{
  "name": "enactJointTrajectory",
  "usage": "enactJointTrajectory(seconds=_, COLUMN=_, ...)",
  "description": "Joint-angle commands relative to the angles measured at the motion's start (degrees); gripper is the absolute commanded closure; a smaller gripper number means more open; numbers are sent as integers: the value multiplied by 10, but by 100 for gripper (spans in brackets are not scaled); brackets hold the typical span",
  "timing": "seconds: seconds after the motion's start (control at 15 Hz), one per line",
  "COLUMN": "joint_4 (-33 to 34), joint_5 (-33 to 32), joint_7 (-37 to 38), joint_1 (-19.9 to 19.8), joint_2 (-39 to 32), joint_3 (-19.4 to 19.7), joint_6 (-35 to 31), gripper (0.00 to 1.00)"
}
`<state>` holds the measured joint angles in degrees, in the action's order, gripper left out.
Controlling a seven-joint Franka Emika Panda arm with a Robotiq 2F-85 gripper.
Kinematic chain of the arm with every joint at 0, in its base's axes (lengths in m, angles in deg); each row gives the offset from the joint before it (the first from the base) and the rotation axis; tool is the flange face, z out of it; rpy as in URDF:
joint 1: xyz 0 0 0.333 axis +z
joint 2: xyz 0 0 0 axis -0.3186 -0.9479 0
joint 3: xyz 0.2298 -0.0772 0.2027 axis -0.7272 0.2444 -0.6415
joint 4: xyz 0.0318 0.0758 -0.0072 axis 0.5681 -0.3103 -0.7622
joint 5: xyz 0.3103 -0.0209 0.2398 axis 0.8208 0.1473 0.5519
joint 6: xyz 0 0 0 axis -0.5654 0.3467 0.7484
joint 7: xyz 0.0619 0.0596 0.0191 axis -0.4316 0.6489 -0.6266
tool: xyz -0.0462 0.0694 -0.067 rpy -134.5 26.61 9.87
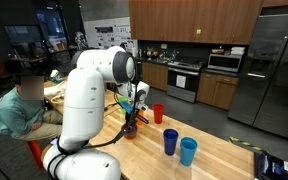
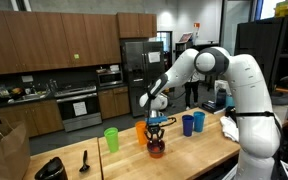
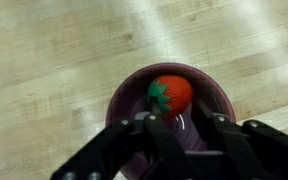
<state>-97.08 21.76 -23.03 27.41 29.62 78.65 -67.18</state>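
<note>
The pincer [image 3: 179,122] hangs straight above the purple cup [image 3: 122,100] on the counter [image 3: 44,60], its fingers apart. The red toy fruit [image 3: 172,93] therefore lies loose inside the cup (green top sideways), gripped by nothing.

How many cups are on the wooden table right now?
6, all on the table: green cup, orange cup, red cup, purple cup under the tool, dark blue cup, light blue cup. The arm may hide more.
</note>
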Motion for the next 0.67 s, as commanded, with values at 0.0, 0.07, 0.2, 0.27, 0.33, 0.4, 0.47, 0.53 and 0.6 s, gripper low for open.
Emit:
enactJointTrajectory(seconds=0.0, joint_4=-19, joint_5=16, joint_7=-8, joint_1=-4, joint_2=24, joint_3=-2, joint_6=5, gripper=31)
enactJointTrajectory(seconds=0.07, joint_4=-18, joint_5=16, joint_7=-8, joint_1=-3, joint_2=23, joint_3=-2, joint_6=6, gripper=23)
enactJointTrajectory(seconds=0.2, joint_4=-18, joint_5=15, joint_7=-9, joint_1=-2, joint_2=19, joint_3=-4, joint_6=9, gripper=11)
enactJointTrajectory(seconds=0.27, joint_4=-21, joint_5=16, joint_7=-9, joint_1=-1, joint_2=18, joint_3=-5, joint_6=8, gripper=5)
enactJointTrajectory(seconds=0.33, joint_4=-22, joint_5=18, joint_7=-10, joint_1=-1, joint_2=17, joint_3=-7, joint_6=8, gripper=5)
enactJointTrajectory(seconds=0.4, joint_4=-24, joint_5=19, joint_7=-10, joint_1=0, joint_2=16, joint_3=-8, joint_6=8, gripper=4)
enactJointTrajectory(seconds=0.47, joint_4=-25, joint_5=19, joint_7=-10, joint_1=0, joint_2=16, joint_3=-9, joint_6=9, gripper=4)
enactJointTrajectory(seconds=0.53, joint_4=-26, joint_5=19, joint_7=-11, joint_1=0, joint_2=14, joint_3=-10, joint_6=10, gripper=7)
enactJointTrajectory(seconds=0.6, joint_4=-28, joint_5=18, joint_7=-10, joint_1=0, joint_2=14, joint_3=-11, joint_6=10, gripper=13)
